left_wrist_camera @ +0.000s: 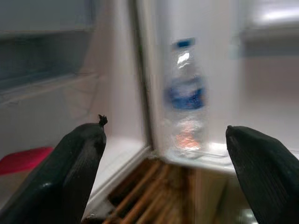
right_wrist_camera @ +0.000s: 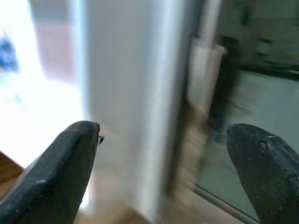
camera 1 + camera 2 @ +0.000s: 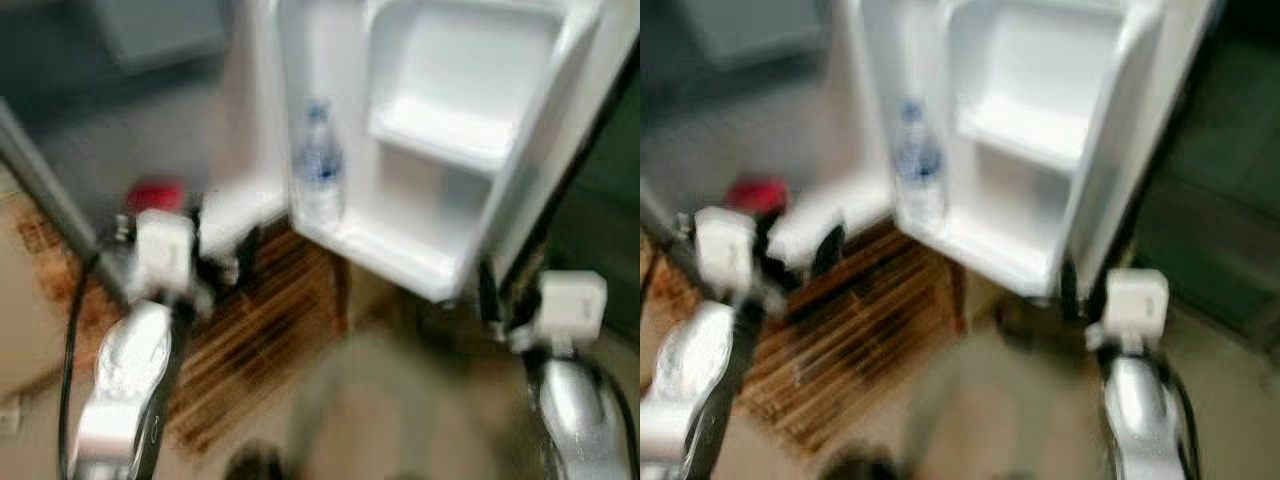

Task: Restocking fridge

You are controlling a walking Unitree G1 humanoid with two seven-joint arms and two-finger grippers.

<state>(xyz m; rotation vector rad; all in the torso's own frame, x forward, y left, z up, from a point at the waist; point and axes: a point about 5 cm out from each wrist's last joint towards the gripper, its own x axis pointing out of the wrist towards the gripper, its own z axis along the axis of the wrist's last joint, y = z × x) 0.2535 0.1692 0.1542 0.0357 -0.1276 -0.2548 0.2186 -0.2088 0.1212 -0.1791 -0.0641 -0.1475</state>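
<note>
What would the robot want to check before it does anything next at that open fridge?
1. Fridge door open: ok.
2. Water bottle upright on the bottom door shelf: ok.
3. Left claw open, nothing in it: ok.
4. Right claw open, nothing in it, beside the door's edge: ok.
5. Room left on that shelf next to the bottle: ok.
6. Pictures sharp enough for aiming: not ok, all blurred.

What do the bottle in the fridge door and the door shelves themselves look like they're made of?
The water bottle looks like clear, thin plastic: you can see through it, with a blue label and cap. The fridge door shelves appear to be glossy white moulded plastic, one smooth piece with rounded edges. The pictures are blurred, so take both as likely rather than certain.
</note>
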